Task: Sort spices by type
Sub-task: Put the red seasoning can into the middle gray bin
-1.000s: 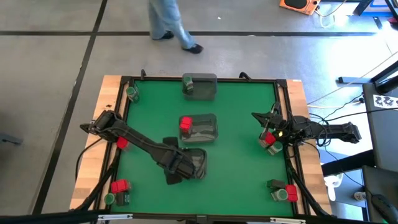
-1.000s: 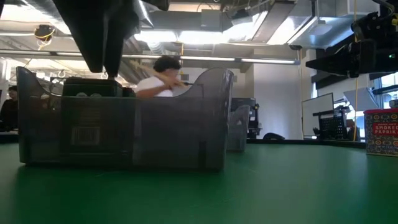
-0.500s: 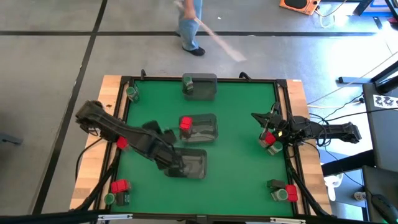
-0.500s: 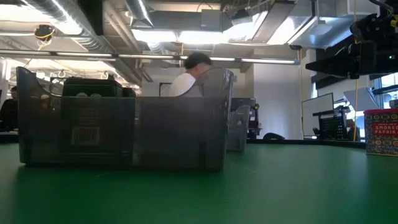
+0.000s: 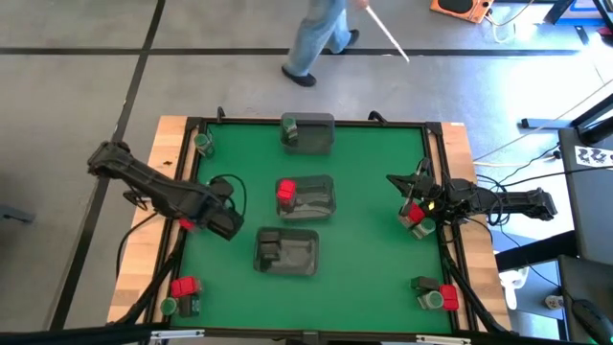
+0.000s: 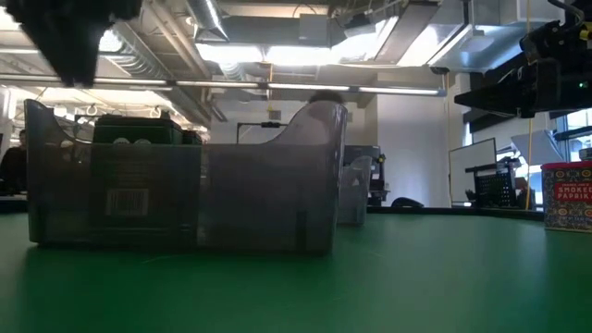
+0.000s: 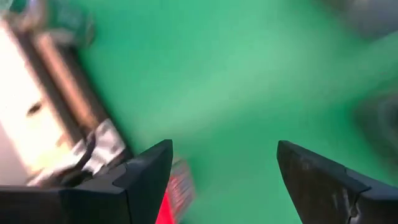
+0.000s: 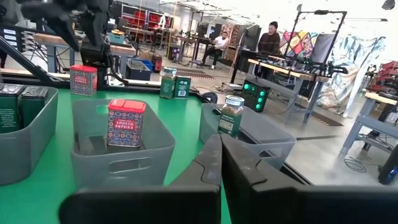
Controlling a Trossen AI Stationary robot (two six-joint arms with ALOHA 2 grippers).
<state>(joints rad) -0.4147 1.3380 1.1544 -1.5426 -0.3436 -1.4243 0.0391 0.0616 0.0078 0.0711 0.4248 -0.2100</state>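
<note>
My left gripper hangs open over the green mat near the table's left edge, pointing down with nothing between its fingers. A red spice box lies just beside it. The near clear tray holds a dark block. The middle tray holds a red box. The far tray holds a green-lidded jar. My right gripper rests shut and level at the right edge.
Loose spices stand in groups: a red box by the right arm, a red box and jar at the near right corner, a red box at the near left corner, a jar at the far left. A person walks beyond the far edge.
My left gripper has drawn back from over the near tray toward the table's left edge, rising a little and rolling about its own axis, its fingers staying open. The dark block stays in the near tray. The person beyond the table has walked rightward.
</note>
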